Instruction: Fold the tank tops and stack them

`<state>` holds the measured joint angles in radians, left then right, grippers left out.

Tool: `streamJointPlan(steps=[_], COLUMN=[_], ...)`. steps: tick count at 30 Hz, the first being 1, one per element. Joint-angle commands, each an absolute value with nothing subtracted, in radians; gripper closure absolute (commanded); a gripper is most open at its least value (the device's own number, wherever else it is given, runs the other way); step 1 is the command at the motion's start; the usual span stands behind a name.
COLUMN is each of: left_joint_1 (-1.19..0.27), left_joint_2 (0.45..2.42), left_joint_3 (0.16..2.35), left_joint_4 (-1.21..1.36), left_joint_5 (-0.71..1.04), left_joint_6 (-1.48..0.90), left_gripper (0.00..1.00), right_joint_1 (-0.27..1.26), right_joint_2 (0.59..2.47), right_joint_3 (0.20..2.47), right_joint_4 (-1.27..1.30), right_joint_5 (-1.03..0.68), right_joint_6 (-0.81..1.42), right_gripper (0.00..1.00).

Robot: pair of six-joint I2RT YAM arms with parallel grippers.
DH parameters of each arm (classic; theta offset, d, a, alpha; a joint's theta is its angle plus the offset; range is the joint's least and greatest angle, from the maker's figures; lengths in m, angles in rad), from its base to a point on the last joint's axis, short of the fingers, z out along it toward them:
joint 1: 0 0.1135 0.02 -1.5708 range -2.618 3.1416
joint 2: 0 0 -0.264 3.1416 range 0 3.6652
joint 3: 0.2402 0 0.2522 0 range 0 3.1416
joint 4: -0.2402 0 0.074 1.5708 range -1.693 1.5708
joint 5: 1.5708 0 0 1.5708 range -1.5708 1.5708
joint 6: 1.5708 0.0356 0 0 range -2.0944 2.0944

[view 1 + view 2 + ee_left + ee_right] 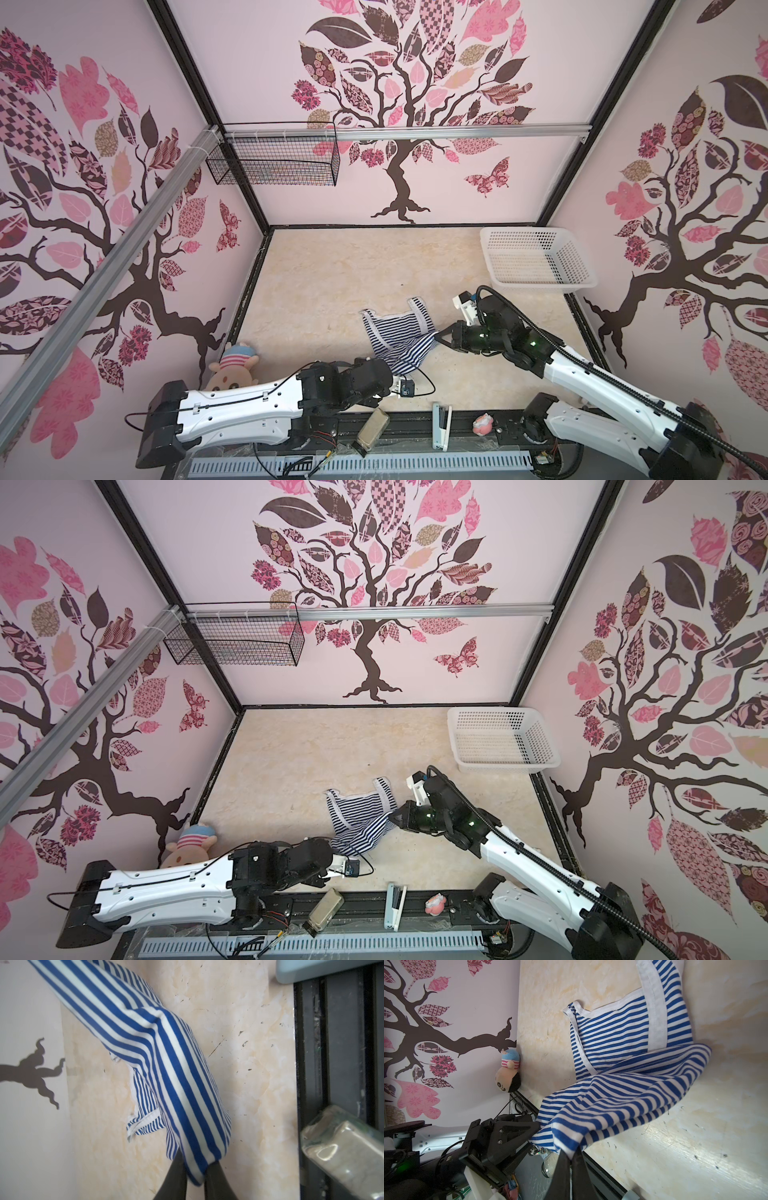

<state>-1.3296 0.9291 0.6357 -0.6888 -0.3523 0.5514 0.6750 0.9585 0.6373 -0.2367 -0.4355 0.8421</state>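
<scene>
Close to the near edge of the counter (316, 266), the left gripper (196, 1160) is closed, its jaws pinching a bunched fold of the tank top (399, 338). Further in, toward the right edge, the right gripper (571, 1152) is likewise closed on the cloth's edge. The white-trimmed neck end rests near the counter's middle. The fabric is judged light, limp and stretchy; hem corners and shoulder seams are recommended as grip points.
</scene>
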Motion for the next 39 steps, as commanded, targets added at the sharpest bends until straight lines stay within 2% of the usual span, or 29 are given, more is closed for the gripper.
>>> streamJointPlan(steps=[1,15,30,39], left_joint_1=[-1.333,-1.289,-1.141,-0.743], left_joint_2=[0.917,0.882,0.879,0.943], left_joint_3=[0.665,0.640,0.606,0.707], left_joint_4=[-0.684,-0.624,-0.475,-0.499], left_joint_5=[-0.343,-0.368,-0.341,0.030], left_joint_6=[0.535,0.550,0.584,0.552], left_gripper=[0.98,1.00,1.00,1.00], right_joint_1=[0.667,0.644,0.606,0.587], right_joint_2=[0.960,1.023,1.164,1.235], right_joint_3=[0.685,0.786,0.864,0.916], right_joint_4=[-0.230,-0.262,-0.197,-0.168], right_joint_5=[-0.439,-0.443,-0.456,-0.467], right_joint_6=[0.845,0.809,0.816,0.823], right_gripper=[1.00,1.00,1.00,1.00])
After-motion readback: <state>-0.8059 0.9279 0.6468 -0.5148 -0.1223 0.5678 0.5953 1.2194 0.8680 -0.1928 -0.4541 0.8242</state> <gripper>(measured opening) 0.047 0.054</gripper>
